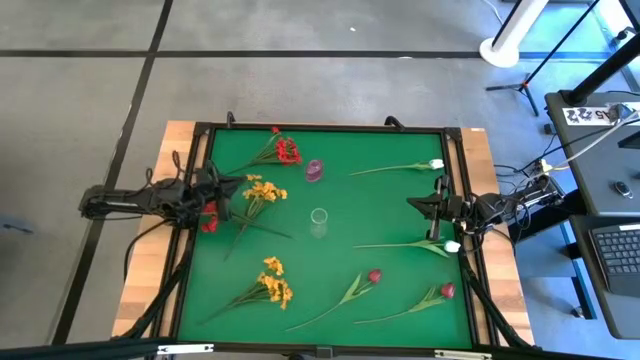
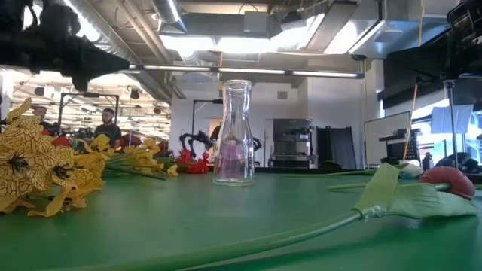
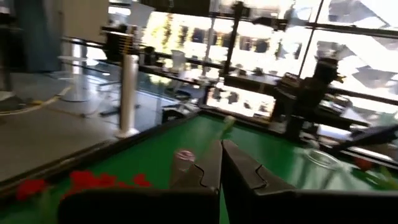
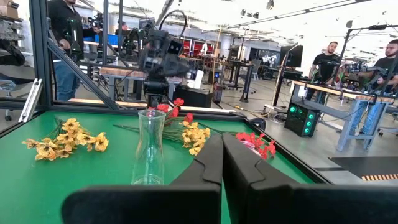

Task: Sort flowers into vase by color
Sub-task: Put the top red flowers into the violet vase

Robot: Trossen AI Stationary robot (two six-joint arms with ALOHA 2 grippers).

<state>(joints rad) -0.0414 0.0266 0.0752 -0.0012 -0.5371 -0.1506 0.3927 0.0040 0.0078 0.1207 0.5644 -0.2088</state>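
Observation:
A clear glass vase (image 1: 319, 220) stands upright mid-table, and a small pink vase (image 1: 314, 170) stands just beyond it. Lying flat on the green mat are two red bunches (image 1: 287, 150) (image 1: 208, 218), two yellow-orange bunches (image 1: 262, 189) (image 1: 275, 283), two white buds (image 1: 436, 164) (image 1: 452, 246) and two dark-red buds (image 1: 374, 275) (image 1: 447, 290). My left gripper (image 1: 228, 190) hovers shut at the table's left side between a red bunch and a yellow one; its wrist view shows nothing between the fingers (image 3: 249, 171). My right gripper (image 1: 413, 205) is shut at the right side, pointing at the clear vase (image 4: 149, 146).
A raised dark frame (image 1: 330, 128) borders the mat. The arm bases sit at the left and right edges. Bare mat lies between the clear vase and my right gripper. People (image 4: 323, 62) stand in the room beyond the table.

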